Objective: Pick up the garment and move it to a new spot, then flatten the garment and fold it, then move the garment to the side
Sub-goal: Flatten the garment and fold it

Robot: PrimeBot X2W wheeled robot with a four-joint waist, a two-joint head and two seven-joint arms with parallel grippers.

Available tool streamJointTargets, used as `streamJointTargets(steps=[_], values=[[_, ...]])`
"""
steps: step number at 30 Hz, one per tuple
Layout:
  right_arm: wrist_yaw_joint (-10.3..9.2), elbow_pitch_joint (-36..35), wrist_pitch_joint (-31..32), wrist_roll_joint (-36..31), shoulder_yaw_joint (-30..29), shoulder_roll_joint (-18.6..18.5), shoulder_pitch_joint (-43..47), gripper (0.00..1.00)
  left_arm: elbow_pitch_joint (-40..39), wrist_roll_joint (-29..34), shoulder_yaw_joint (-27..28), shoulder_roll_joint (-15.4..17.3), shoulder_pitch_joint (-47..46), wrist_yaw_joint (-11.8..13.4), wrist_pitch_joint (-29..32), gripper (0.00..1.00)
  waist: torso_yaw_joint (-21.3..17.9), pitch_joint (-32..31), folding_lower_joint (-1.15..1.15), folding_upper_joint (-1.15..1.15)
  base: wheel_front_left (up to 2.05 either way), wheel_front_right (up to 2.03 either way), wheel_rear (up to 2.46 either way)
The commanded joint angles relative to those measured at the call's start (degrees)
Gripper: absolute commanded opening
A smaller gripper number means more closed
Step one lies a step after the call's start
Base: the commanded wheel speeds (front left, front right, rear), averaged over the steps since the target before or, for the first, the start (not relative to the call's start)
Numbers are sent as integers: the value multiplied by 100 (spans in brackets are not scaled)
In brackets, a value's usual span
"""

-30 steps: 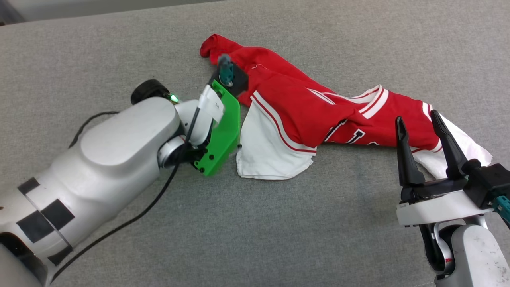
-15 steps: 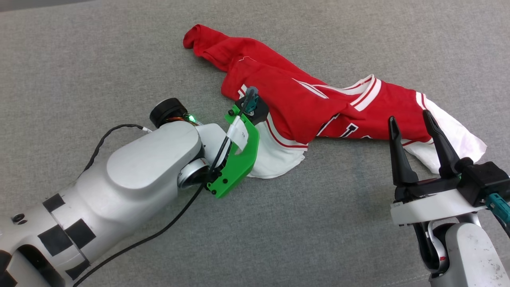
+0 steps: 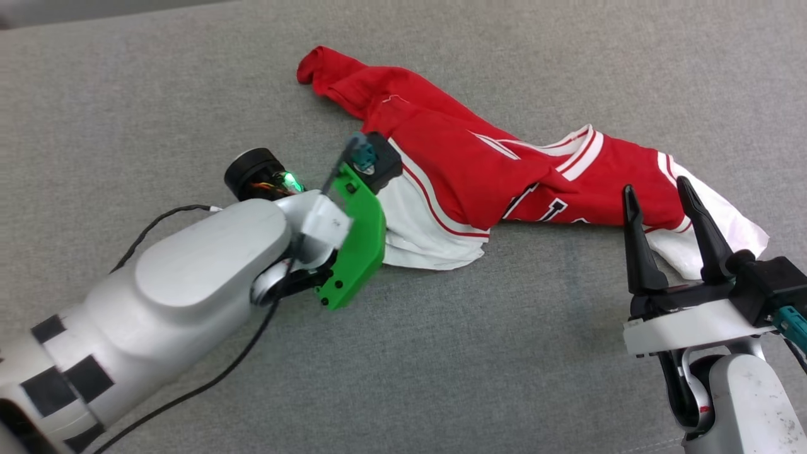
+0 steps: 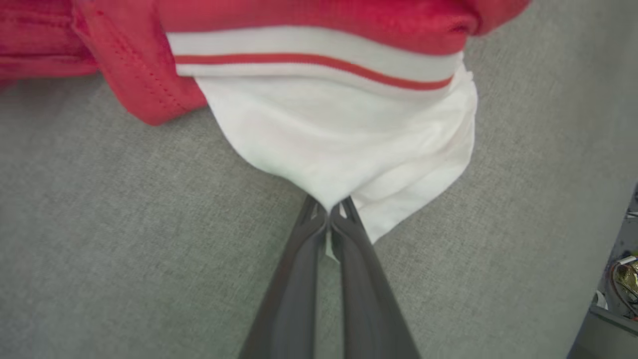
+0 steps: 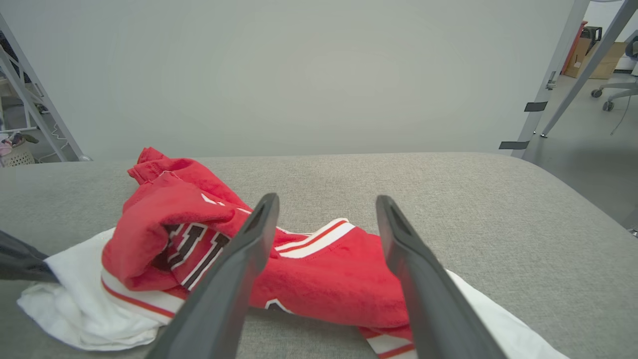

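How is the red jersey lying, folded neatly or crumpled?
Crumpled: the jersey lies bunched and twisted on the grey fabric surface, with folds hiding most of its black letters.

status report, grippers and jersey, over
Left gripper shut on the garment by its white sleeve. Right gripper open, empty, near the other sleeve. Garment crumpled on grey surface. Nothing in the way.

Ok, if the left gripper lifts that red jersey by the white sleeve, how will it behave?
Probably floppy: the jersey lies crumpled in folds, so it should drape and trail from the left gripper. Likely light: thin cloth. Only the white sleeve edge is pinched, so it might slip out.
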Motion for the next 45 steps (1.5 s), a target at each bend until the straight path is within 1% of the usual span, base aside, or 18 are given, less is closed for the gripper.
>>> streamJointTargets(steps=[1,4,7,11,15,16,17,20,25,29,32,39,43,44,45], values=[[-3,19,-51,-21,-42,11,73,100,-179,-141,29,178,144,-15,-196,0,134,-205,0,0,0,0,0],[-3,26,-51,-39,-123,6,191,100,-616,-349,150,578,272,-15,-514,0,245,-353,0,0,0,0,0],[-3,29,-51,-59,-184,6,294,100,-1002,-373,264,975,414,38,-732,0,348,-480,0,0,0,0,0],[-3,30,-51,-83,-218,0,398,100,-1640,-427,390,1474,687,296,-951,0,465,-607,0,0,0,0,0],[-3,20,-51,-91,-271,-24,475,100,-2234,-433,450,1926,978,638,-1099,0,563,-687,0,0,0,0,0],[-3,13,-51,-91,-292,-29,495,100,-2370,-419,461,2054,1050,738,-1130,0,590,-698,0,0,0,0,0],[-3,0,-51,-94,-340,-46,548,100,-2614,-458,523,2366,1224,969,-1227,0,659,-725,0,0,0,0,0],[-3,7,-51,-102,-352,-62,573,100,-2719,-546,615,2697,1361,1147,-1320,0,699,-734,0,0,0,0,0],[-3,16,-51,-93,-319,-114,538,100,-2568,-662,721,3060,1534,1348,-1478,0,705,-692,0,0,0,0,0],[-3,28,-51,-97,-320,-161,522,100,-2126,-977,803,3116,1766,1399,-1690,0,661,-625,0,0,0,0,0],[-3,40,-51,-97,-340,-189,519,100,-1682,-980,759,3141,1889,1433,-1760,0,619,-566,0,0,0,0,0],[-3,63,-51,-114,-402,-222,497,100,-498,-1266,691,2892,2270,1305,-2014,0,562,-444,0,0,0,0,0],[-3,103,-51,-123,-430,-234,502,100,8,-1349,658,2615,2388,1177,-2156,0,595,-469,0,0,0,0,0],[-3,116,-51,-130,-431,-240,505,100,92,-1359,665,2541,2402,1150,-2219,10,612,-498,0,0,0,0,0],[-3,127,-51,-133,-425,-251,504,100,165,-1351,677,2476,2410,1137,-2304,49,625,-525,0,0,0,0,0]])
